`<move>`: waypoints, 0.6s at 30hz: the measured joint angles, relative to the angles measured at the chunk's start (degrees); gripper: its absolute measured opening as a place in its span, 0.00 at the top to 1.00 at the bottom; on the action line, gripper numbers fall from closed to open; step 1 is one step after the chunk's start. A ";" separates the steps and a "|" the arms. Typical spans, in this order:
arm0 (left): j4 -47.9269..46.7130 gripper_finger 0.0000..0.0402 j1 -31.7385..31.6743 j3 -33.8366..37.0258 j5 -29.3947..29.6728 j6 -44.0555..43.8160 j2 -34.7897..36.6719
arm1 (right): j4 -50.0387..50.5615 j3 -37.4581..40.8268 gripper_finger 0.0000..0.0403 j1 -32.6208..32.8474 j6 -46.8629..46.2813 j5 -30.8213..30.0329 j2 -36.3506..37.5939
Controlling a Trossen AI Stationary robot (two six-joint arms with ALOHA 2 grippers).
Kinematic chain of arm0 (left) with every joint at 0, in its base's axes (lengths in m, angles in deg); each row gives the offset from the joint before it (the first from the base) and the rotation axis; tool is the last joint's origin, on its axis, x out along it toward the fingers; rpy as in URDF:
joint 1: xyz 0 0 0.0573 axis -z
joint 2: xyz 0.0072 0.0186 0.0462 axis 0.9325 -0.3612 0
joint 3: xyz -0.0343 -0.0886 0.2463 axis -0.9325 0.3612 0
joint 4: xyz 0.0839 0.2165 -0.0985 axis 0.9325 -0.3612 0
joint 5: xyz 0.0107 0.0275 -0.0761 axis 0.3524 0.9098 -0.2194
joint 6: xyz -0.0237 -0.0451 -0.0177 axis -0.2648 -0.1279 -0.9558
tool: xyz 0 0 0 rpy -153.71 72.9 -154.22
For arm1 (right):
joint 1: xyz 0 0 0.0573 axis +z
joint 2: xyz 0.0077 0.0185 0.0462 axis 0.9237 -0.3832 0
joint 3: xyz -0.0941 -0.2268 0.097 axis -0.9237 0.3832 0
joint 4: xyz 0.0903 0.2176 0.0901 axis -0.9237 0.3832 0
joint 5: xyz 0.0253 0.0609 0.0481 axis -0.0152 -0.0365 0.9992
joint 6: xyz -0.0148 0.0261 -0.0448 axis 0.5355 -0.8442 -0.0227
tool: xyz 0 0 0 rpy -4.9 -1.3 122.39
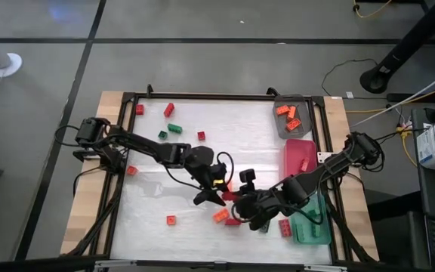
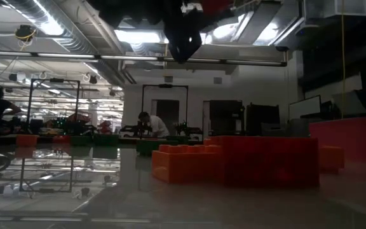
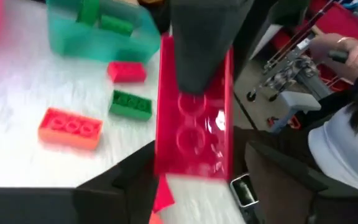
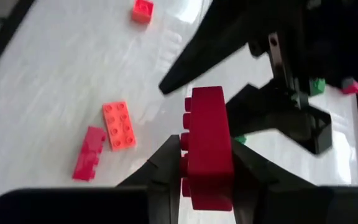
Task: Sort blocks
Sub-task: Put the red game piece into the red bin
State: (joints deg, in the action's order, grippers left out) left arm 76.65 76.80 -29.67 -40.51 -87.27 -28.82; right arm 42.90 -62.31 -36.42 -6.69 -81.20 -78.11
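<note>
Teal tray (image 1: 312, 227): green blocks (image 3: 107, 18). Grey tray (image 1: 293, 121): orange blocks (image 1: 287, 113).

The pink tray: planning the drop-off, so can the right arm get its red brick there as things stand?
Probably yes. The right gripper is shut on the red brick, and the pink tray lies on its own side, nothing visibly between.

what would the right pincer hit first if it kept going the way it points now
Most likely the left pincer. The right pincer, shut on a red block, points straight at it, with the left one's dark fingers right beyond the block. How close they are is unclear.
</note>
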 joint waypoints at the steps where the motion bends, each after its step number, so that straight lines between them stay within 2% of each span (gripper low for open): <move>1: -1.20 0.43 -0.26 0.00 0.05 0.29 0.00 | 1.29 -0.02 0.77 0.00 -0.75 0.00 0.00; 5: -7.58 0.39 -1.34 -0.07 -0.87 2.62 0.00 | 10.15 0.08 0.74 0.00 -5.72 -0.39 0.00; 9: -14.19 0.39 -2.89 -0.04 -0.73 6.81 0.00 | 24.07 0.06 0.75 0.00 -13.73 -1.76 0.02; 14: -17.79 0.39 -4.29 0.02 -0.23 9.33 0.00 | 42.23 0.06 0.76 0.00 -25.15 -1.56 0.02; 18: -17.99 0.39 -4.34 0.02 1.56 9.36 0.00 | 40.80 3.31 0.74 -0.37 -27.69 0.80 1.80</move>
State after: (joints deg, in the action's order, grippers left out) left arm 58.66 72.45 -29.65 -38.95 -77.92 -28.81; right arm 83.70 -59.00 -36.79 -34.38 -80.39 -76.31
